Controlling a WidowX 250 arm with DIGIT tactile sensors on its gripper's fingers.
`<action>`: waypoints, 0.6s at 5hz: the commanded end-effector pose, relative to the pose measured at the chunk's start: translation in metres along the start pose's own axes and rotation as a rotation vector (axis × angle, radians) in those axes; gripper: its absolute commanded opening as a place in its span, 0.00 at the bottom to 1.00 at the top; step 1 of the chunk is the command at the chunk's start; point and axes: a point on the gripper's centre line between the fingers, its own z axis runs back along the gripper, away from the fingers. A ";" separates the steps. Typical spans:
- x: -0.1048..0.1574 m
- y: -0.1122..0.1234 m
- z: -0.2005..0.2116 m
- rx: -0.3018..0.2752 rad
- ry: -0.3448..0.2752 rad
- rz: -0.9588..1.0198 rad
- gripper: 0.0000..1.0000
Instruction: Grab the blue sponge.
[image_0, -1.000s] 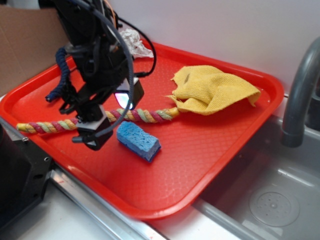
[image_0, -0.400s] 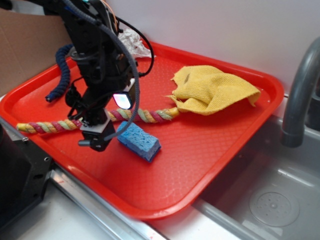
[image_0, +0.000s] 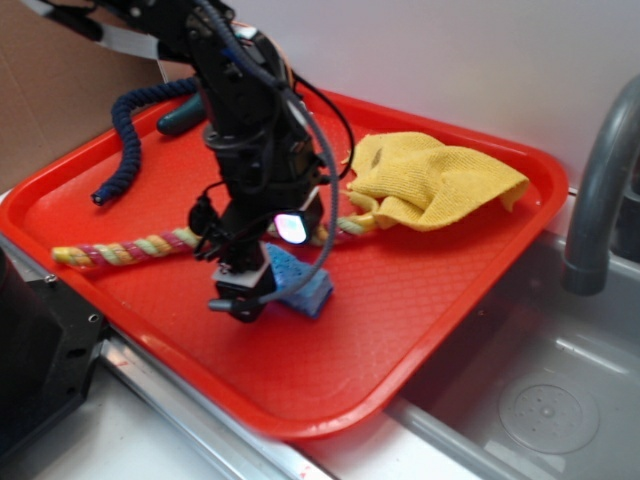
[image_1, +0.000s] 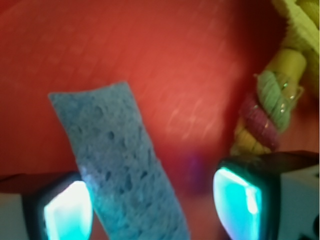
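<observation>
Setting: red tray (image_0: 420, 300) with a fine grid texture fills most of the exterior view; white wall behind it, brown cardboard at the upper left, a grey sink basin (image_0: 540, 400) and a grey faucet (image_0: 600, 180) at the right edge.

Blue sponge, look: one small light-blue block (image_1: 120, 165), porous, pitted with little holes, longer than wide. In the wrist view it runs from the left-centre down to the bottom edge, tilted.

Blue sponge, place: in the exterior view it lies flat on the tray at centre frame (image_0: 305, 285), partly hidden behind my pincer, just below the multicoloured rope.

My pincer: one (image_0: 240, 300), pointing down at the tray at the sponge's left end. In the wrist view (image_1: 150, 205) my two fingers (image_1: 65, 210) sit at the bottom corners, spread wide. The left one lies against the sponge's edge; bare tray shows between the sponge and the right one. I hold nothing yet.

Ropes: two. One multicoloured rope (image_0: 130, 247), yellow, pink and green, stretches across the middle of the tray and passes behind my arm. One dark navy rope (image_0: 125, 130) curls in the upper left.

Cloths: one yellow cloth (image_0: 440, 180), rumpled, upper right of the tray.

Other: one teal handle (image_0: 180, 118) near the navy rope, upper left.
</observation>
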 end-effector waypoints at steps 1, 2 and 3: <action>0.006 -0.011 0.002 -0.002 -0.011 -0.075 0.00; 0.013 -0.019 0.016 0.030 -0.034 -0.109 0.00; 0.016 -0.026 0.036 0.079 -0.040 -0.092 0.00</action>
